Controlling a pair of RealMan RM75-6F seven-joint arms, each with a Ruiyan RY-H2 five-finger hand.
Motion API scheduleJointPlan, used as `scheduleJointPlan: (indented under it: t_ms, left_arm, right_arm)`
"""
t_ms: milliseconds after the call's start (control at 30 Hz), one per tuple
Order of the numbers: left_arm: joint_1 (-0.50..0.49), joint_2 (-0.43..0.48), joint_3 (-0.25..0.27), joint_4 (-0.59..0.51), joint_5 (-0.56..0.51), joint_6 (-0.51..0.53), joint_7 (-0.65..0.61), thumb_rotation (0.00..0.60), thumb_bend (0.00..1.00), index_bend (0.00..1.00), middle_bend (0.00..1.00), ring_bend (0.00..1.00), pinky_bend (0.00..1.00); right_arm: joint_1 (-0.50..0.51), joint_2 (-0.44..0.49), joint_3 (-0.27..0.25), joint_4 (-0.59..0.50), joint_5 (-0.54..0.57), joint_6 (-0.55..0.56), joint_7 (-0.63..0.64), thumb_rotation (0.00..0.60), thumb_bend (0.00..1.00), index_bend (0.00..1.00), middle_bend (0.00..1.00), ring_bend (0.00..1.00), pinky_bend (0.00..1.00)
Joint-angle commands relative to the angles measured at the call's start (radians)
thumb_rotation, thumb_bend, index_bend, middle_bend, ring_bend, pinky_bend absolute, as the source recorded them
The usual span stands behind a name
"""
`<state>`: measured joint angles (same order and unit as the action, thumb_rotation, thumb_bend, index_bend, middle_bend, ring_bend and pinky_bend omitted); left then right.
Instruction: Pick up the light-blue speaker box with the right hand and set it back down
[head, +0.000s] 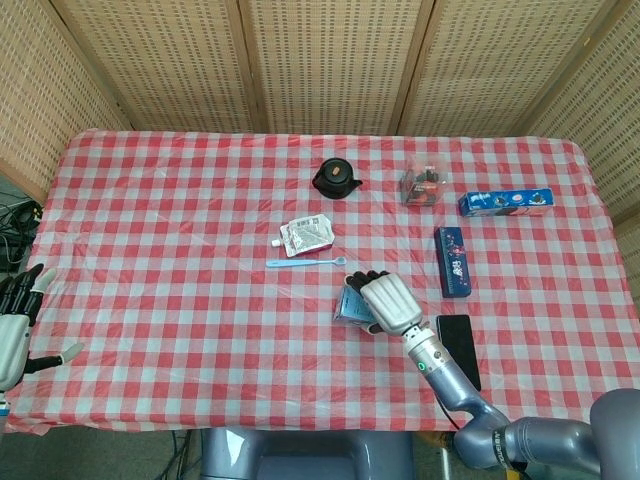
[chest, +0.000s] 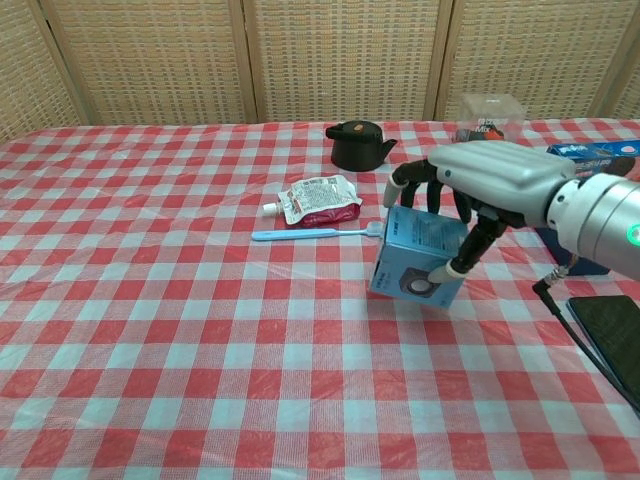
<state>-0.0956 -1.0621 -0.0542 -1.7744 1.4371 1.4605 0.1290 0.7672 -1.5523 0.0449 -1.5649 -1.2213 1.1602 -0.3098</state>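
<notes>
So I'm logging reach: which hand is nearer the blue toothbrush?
Right. The right hand grips the speaker box just beside the toothbrush; the left hand hangs off the table's left edge.

The light-blue speaker box, a small carton with a round speaker printed on its front face, hangs tilted just above the checkered table, towards the near edge, right of the middle.
</notes>
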Motion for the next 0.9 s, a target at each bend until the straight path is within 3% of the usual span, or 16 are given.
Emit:
scheduleJointPlan:
  t_ms: [33, 267, 467, 900]
  left_arm:
    - [0.000, -0.001, 0.001, -0.001, 0.000, 0.000, 0.003, 0.600, 0.00, 0.00, 0.00, 0.00, 0.00]
    - [0.000, 0.001, 0.000, -0.003, -0.002, 0.000, 0.002, 0.600, 0.00, 0.00, 0.00, 0.00, 0.00]
    - [0.000, 0.002, 0.000, -0.003, -0.001, 0.002, -0.002, 0.600, 0.00, 0.00, 0.00, 0.00, 0.00]
    - [0.002, 0.005, 0.001, -0.004, 0.000, 0.003, -0.005, 0.600, 0.00, 0.00, 0.00, 0.00, 0.00]
  right_arm:
    - [0.045, 0.156, 0.100, -0.175, 0.128, -0.197, 0.162, 0.600, 0.53, 0.40, 0.47, 0.47, 0.58]
    - [0.126, 0.325, 0.183, -0.274, 0.383, -0.504, 0.333, 0.600, 0.62, 0.41, 0.49, 0.48, 0.58]
    - [0.184, 0.359, 0.155, -0.243, 0.458, -0.685, 0.384, 0.600, 0.65, 0.42, 0.50, 0.48, 0.58]
    - [0.257, 0.327, 0.078, -0.186, 0.512, -0.741, 0.395, 0.600, 0.70, 0.44, 0.51, 0.48, 0.58]
